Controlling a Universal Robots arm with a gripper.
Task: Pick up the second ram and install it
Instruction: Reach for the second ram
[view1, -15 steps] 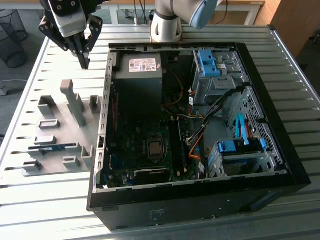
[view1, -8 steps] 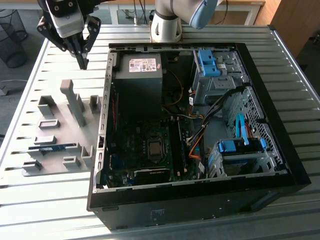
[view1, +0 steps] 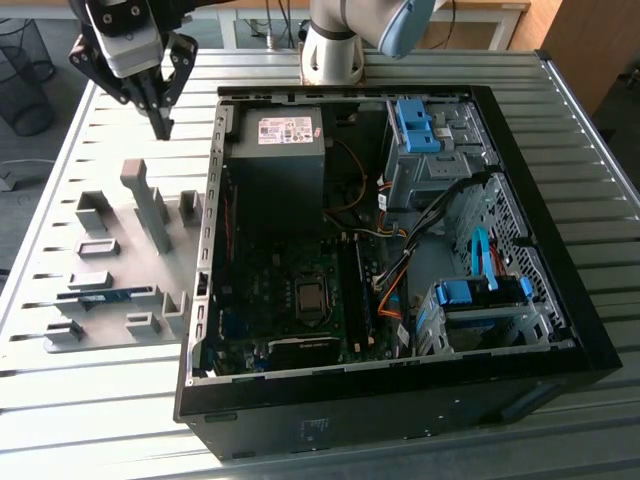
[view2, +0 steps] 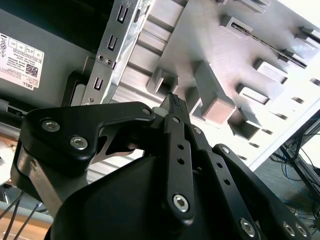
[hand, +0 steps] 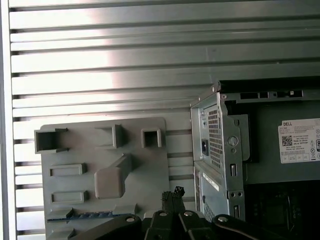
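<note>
Pincer (view1: 161, 128) hangs above one end of the grey holder tray (view1: 115, 265), tips pressed together with nothing between them. Second ram (view1: 105, 295), the slim blue stick, lies in a slot near the tray's opposite end, well apart from the pincer. Open computer case (view1: 400, 405) sits just beside the tray on the desk (view1: 100, 410). I judge this the approach for the pick. A grasp calls for parted tips lined up across the stick's thin faces.
</note>
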